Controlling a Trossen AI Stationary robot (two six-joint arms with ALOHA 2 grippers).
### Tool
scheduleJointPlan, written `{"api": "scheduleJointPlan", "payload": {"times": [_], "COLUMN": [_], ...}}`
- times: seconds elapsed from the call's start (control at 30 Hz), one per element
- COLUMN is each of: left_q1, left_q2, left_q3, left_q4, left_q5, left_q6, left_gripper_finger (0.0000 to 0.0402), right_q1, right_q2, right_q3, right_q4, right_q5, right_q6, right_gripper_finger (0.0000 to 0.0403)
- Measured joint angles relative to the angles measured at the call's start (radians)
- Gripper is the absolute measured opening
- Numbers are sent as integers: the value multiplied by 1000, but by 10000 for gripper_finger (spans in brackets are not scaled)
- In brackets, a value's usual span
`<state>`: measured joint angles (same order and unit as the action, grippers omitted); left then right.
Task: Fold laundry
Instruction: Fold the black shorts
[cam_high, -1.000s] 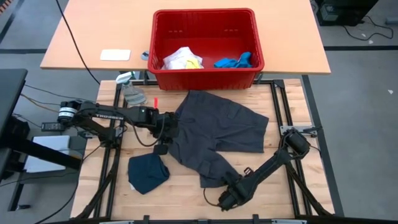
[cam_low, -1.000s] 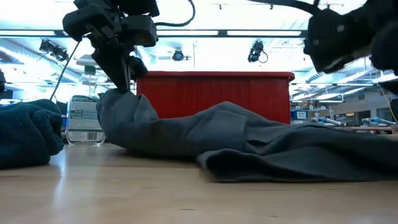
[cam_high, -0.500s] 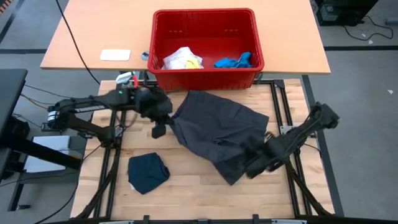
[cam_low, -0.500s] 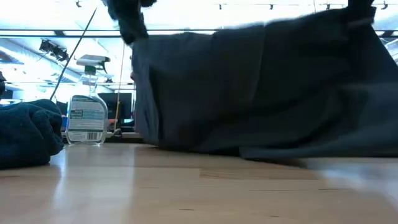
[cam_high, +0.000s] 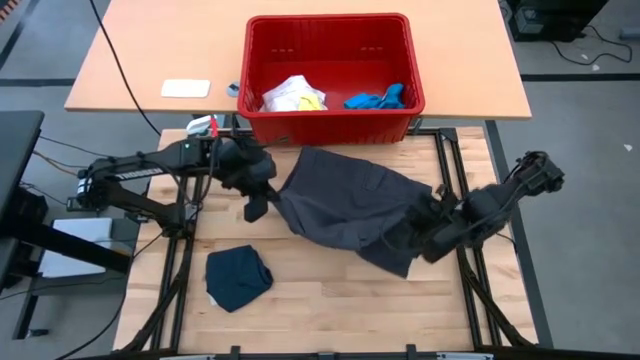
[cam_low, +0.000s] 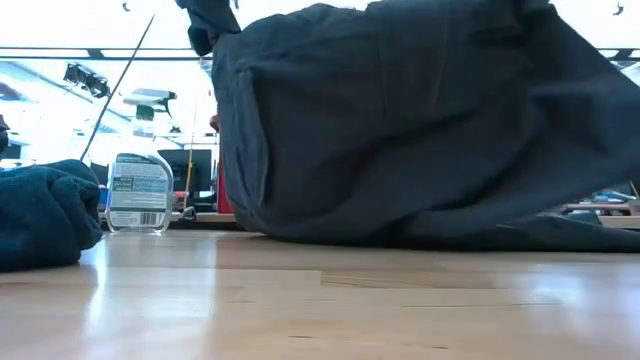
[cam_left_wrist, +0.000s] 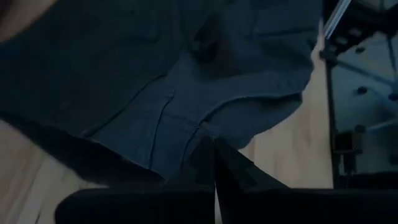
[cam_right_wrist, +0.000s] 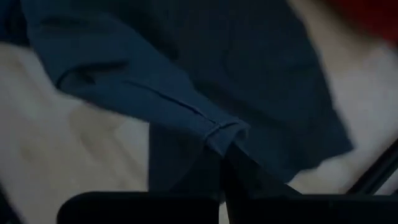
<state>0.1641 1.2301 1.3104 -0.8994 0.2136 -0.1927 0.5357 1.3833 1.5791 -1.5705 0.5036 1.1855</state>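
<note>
Both pincers pinch the grey shorts (cam_high: 350, 205), lifted off the middle of the table (cam_high: 320, 310): my left gripper (cam_high: 272, 197) clamps the left edge, my right gripper (cam_high: 418, 232) a hem on the right, so the cloth hangs spread between them for folding. The navy piece (cam_high: 238, 277) lies near-left; yellow shirt (cam_high: 292, 95) and blue piece (cam_high: 378, 98) wait in the basket (cam_high: 330, 125), far side.

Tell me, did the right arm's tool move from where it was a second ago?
Yes. In the high view the right tool, shut on the grey shorts, has gone from the table's near edge up toward the red basket and rightward.
</note>
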Motion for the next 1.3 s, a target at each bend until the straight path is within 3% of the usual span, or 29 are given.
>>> {"api": "scheduleJointPlan", "payload": {"times": [0.2, 0.3, 0.37, 0.47, 0.57, 0.63, 0.77, 1.03, 1.2, 1.3], "left_q1": [53, 82, 93, 69, -12, -85, -255, -521, -607, -626], "left_q2": [0, 0, 0, -1, -2, 1, 0, 16, 34, 37], "left_q3": [101, 144, 167, 165, 83, 1, -199, -560, -637, -639], "left_q4": [-10, -25, -67, -172, -203, -185, -8, 607, 727, 743], "left_q5": [-4, -15, -16, 11, 40, 42, 44, -9, -92, -101], "left_q6": [54, 51, 30, -18, -94, -163, -350, -786, -917, -936], "left_gripper_finger": [0, 0, 0, 0, 0, 0, 0, 0, 0, 2], "right_q1": [-93, -159, -193, -210, -174, -123, 0, 203, 273, 299], "right_q2": [-123, -185, -212, -228, -226, -220, -187, -31, 88, 129], "right_q3": [0, 0, 1, -24, -104, -191, -405, -707, -737, -731], "right_q4": [-1, -1, -2, 4, 46, 126, 367, 1012, 1098, 1118], "right_q5": [162, 165, 78, -163, -389, -485, -581, -661, -715, -729], "right_q6": [-289, -371, -379, -361, -277, -223, -109, 149, 249, 284], "right_gripper_finger": [8, 8, 8, 7, 7, 7, 7, 7, 10, 35]}}
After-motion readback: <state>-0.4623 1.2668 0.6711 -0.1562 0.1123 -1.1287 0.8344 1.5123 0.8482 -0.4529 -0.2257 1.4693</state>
